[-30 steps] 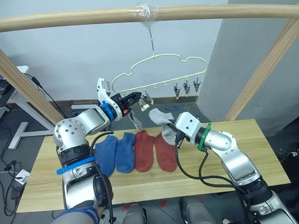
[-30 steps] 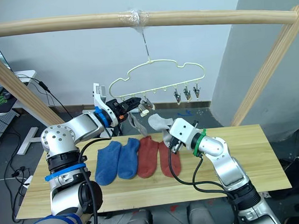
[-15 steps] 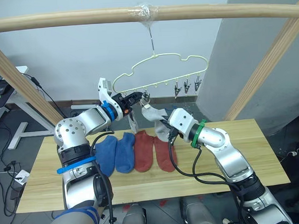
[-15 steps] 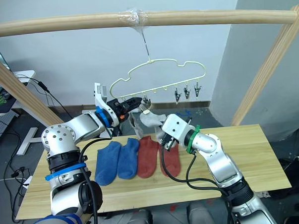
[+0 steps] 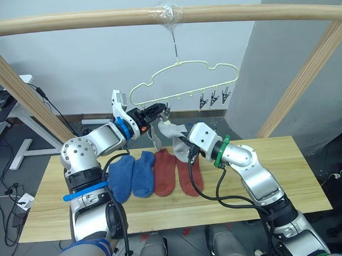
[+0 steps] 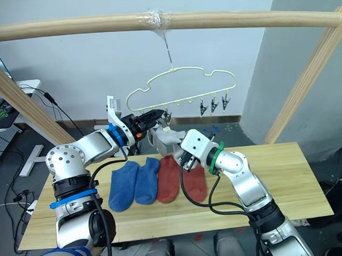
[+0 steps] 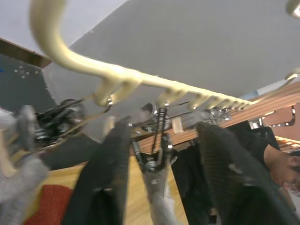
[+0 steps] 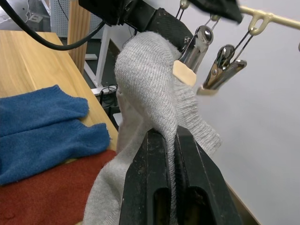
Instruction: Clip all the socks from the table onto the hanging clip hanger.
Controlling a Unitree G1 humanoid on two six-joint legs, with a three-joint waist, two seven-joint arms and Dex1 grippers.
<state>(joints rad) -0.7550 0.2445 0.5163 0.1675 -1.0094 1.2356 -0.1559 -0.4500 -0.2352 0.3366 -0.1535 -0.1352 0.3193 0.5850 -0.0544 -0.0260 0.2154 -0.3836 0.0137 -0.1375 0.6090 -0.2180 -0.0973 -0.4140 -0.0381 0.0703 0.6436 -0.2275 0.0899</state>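
1. Reading for labels: no legible brand or writing on the socks, clips or arms.
2. Clip hanger (image 5: 183,82), pale yellow, hangs by its hook from a taped spot on the wooden pole (image 5: 70,22). It serves as the landmark below.
3. Right gripper (image 8: 171,140) sits just below the hanger's bar, toward its left end. Its two black fingers are pressed together on a fold of a grey sock (image 8: 150,93).
4. That grey sock is lifted off the table (image 5: 275,174), its upper edge right beside the metal clips (image 8: 199,42) at the left end of the bar. Cannot tell whether a clip has bitten the fabric.
5. Left gripper (image 7: 159,140) reaches the hanger's left end from the left. Its fingers stand apart on either side of one clip (image 7: 157,164); whether they squeeze the clip or only flank it, cannot tell.
6. A second strip of grey fabric (image 5: 155,137) hangs below the bar's left end, just beside the left gripper.
7. Three free clips (image 5: 213,99) hang at the right part of the bar, well apart from both grippers.
8. On the table below the hanger, a row side by side: two blue socks (image 5: 132,174) to the left, two rust-red socks (image 5: 176,173) to the right, the neighbours touching. The right gripper hovers above the red pair.
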